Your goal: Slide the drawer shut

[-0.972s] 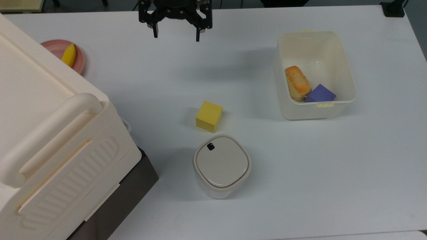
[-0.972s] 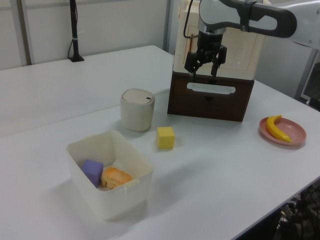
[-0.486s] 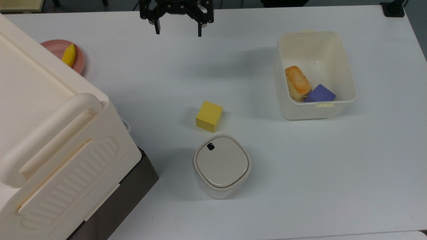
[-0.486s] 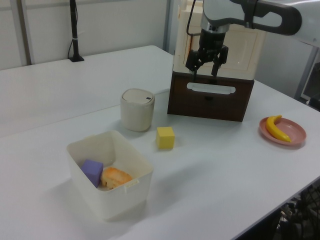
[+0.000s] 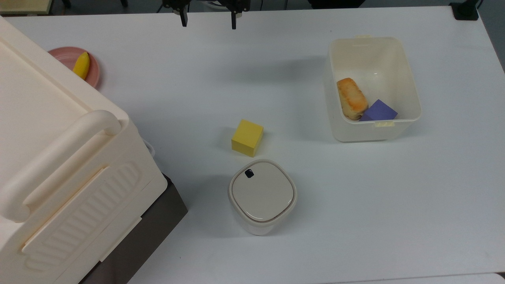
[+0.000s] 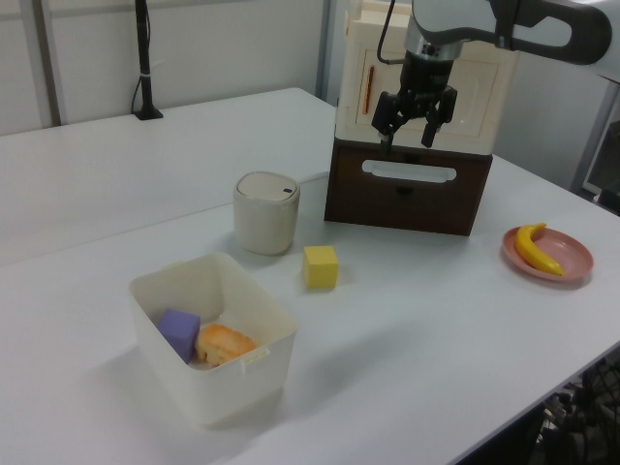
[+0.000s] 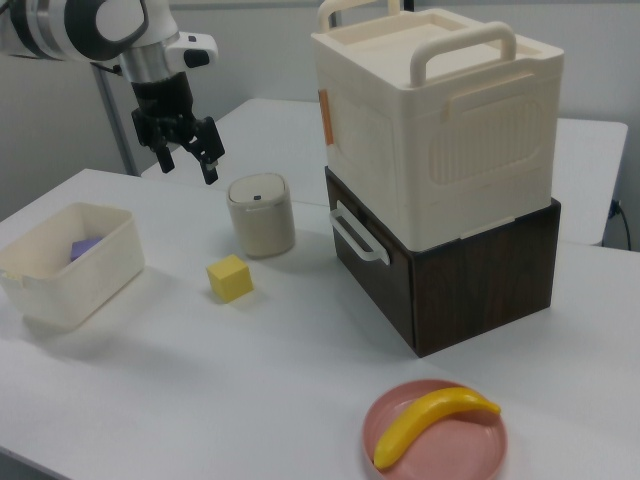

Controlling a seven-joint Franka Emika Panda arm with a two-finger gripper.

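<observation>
The drawer [image 6: 407, 197] has a dark brown wood-grain front and a white loop handle [image 6: 408, 172]. In the right view the drawer [image 7: 368, 270] sits flush with its dark brown box, its handle [image 7: 355, 238] sticking out. The top view catches a dark corner of the drawer [image 5: 161, 219] under the cream cabinet. My gripper [image 6: 409, 136] hangs open and empty in the air, above and clear of the handle. At the top view's upper edge, the gripper [image 5: 208, 21] has its fingers spread wide. In the right view, the gripper [image 7: 190, 166] is far to the left of the drawer.
A cream cabinet [image 7: 440, 120] with handles sits on the dark box. On the table are a yellow cube [image 5: 247, 137], a lidded cream canister [image 5: 262, 196], a cream bin [image 5: 410, 90] holding bread and a purple block, and a pink plate [image 5: 63, 57] with a banana.
The gripper has moved toward the top view's upper edge, staying open; in the left view it shifted right and slightly up. Nothing else moved.
</observation>
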